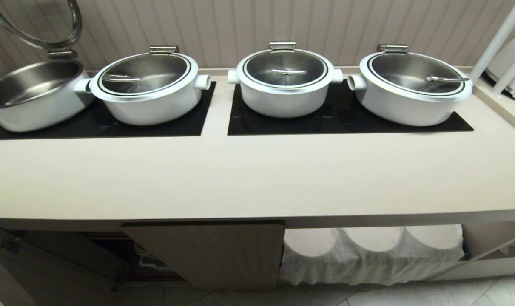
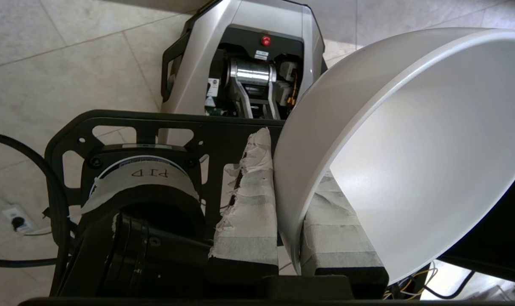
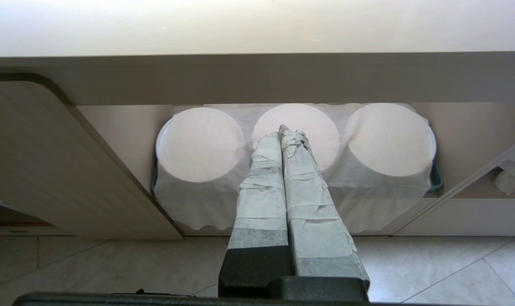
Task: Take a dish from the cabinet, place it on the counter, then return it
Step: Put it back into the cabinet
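The dish (image 2: 410, 148), a deep glossy white bowl, shows only in the left wrist view, tilted on edge above the tiled floor and my own base. My left gripper (image 2: 293, 170) is shut on its rim, with one taped finger (image 2: 248, 212) outside the wall and the other inside. The beige counter (image 1: 257, 178) carries nothing along its front strip. Below it the cabinet (image 1: 214, 255) has a flat door standing ajar. My right gripper (image 3: 283, 129) hangs shut and empty in front of the cabinet (image 3: 49, 161). Neither arm shows in the head view.
Three lidded white pots (image 1: 146, 87) (image 1: 285, 80) (image 1: 410, 87) and an open one (image 1: 27, 93) stand on black hob panels (image 1: 283, 125) at the counter's back. A white cloth covers round stacks (image 1: 368, 255) (image 3: 197, 144) in the cabinet's right bay. A white appliance (image 1: 512, 63) sits far right.
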Controlling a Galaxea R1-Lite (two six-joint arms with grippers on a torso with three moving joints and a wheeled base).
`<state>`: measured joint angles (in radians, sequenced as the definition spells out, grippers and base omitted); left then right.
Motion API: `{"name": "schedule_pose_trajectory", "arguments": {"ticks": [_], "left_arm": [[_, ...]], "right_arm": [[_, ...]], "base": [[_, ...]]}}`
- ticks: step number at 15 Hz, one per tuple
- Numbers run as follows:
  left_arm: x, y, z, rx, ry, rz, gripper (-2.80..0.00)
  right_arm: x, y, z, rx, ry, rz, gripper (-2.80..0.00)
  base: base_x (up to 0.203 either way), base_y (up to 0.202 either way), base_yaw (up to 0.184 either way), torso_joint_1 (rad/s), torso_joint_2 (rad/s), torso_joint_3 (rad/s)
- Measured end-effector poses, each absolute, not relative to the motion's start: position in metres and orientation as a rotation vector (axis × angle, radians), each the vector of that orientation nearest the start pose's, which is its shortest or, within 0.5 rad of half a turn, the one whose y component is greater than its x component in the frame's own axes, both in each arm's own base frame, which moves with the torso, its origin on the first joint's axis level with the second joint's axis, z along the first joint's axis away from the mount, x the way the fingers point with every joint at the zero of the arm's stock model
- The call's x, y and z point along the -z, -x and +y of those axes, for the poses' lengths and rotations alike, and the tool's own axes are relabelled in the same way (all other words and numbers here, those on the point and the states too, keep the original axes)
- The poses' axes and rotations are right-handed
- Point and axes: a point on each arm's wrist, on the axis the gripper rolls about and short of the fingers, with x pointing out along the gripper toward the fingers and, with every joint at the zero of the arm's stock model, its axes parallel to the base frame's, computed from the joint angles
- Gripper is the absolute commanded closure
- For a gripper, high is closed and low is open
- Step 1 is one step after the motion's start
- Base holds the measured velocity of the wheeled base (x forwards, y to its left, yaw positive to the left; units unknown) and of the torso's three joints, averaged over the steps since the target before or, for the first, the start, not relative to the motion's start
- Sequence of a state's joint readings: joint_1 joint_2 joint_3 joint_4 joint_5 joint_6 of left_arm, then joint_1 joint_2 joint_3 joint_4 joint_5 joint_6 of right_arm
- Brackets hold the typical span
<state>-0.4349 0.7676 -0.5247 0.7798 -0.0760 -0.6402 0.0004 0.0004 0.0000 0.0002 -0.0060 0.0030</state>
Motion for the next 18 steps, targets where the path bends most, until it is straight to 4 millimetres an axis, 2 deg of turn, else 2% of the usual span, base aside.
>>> {"name": "schedule_pose_trajectory", "arguments": {"ticks": [18], "left_arm": [[-0.1521, -0.0146, -0.0086, 0.122, 0.388, 1.117, 0.00]], "right_arm": [[-0.0755, 0.0228, -0.0002, 0.005, -0.003, 0.000, 0.00]], "base": [[0.000, 0.196, -0.001, 0.002, 0.00, 0.001]]}}
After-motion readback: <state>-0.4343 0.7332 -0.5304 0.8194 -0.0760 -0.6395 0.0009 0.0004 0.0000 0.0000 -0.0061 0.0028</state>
